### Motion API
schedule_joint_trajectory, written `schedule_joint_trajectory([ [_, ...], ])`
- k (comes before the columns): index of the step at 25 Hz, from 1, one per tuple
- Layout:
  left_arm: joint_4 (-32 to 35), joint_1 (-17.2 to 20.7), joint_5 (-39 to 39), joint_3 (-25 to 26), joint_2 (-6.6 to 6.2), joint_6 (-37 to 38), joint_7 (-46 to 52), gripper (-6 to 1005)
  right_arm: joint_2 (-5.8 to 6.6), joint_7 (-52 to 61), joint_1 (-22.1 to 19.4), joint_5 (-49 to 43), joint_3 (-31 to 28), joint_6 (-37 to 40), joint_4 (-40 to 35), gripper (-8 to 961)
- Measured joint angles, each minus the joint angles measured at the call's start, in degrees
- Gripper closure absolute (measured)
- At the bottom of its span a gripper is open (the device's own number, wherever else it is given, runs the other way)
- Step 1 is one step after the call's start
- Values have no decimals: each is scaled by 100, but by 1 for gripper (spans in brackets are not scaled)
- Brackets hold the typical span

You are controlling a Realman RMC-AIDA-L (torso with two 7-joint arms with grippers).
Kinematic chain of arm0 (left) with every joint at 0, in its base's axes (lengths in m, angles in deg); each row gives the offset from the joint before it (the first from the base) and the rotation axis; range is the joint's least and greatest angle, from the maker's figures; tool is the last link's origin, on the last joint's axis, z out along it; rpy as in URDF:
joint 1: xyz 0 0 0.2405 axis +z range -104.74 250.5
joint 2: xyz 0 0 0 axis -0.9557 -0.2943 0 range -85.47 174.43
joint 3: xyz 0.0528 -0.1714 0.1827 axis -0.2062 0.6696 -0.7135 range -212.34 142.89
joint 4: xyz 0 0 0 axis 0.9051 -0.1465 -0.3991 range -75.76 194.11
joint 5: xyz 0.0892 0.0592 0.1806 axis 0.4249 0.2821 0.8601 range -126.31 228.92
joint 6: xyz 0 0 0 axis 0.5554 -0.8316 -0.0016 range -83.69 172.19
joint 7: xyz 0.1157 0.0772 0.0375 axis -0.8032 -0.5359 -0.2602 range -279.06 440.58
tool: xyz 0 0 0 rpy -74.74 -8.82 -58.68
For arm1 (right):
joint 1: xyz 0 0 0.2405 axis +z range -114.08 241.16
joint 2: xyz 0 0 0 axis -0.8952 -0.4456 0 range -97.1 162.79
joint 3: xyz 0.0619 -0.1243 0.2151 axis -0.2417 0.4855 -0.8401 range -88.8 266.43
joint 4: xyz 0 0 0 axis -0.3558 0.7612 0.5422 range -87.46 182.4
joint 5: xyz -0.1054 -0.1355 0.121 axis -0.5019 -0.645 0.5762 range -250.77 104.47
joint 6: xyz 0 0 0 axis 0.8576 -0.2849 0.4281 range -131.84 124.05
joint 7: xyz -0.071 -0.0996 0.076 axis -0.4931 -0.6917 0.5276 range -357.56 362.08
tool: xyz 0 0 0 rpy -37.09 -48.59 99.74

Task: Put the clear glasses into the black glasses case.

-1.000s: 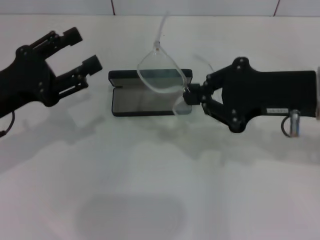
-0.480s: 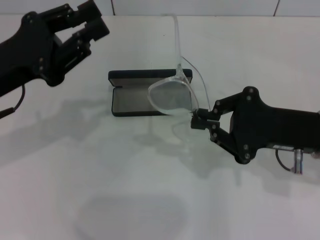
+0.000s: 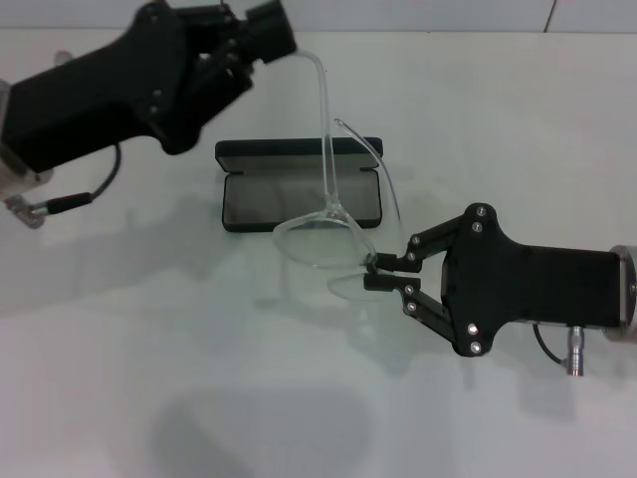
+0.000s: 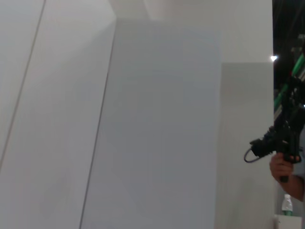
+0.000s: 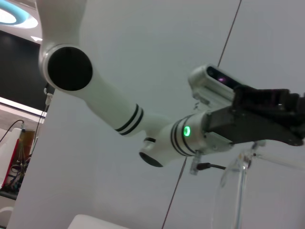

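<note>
Pinched together on the bridge of the clear glasses [image 3: 323, 239], the jaws of the right gripper [image 3: 373, 273] are seen nearly closed, with the frame held at its middle so that the lens faces up and one thin arm rises almost upright. The glasses are carried in the air just in front of the black glasses case [image 3: 299, 185], which lies open on the white table [image 3: 299, 398] with its grey lining showing; part of the lens overlaps the case's near edge in the head view. Such a bridge grip seems chosen to leave the temples free, presumably so that they can be folded before the glasses are laid in the case. The tip of the raised arm appears to be met by the left gripper [image 3: 261, 30], whose fingers are drawn close together around or right beside it; whether the tip is truly clamped cannot be told. The left arm is reached in from the far left, raised above the case and angled towards the centre. The right arm is extended low from the right, its wrist level and its fingers directed to the left. In the right wrist view the left arm and gripper [image 5: 267, 114] are seen above the clear frame [image 5: 233, 186].
</note>
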Motion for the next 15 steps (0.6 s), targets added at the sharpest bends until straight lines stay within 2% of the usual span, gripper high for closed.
schedule_joint_trajectory([
  [15, -177, -64, 280, -440, -1, -134, 111, 943, 0, -21, 81, 150, 89, 177, -51, 900],
])
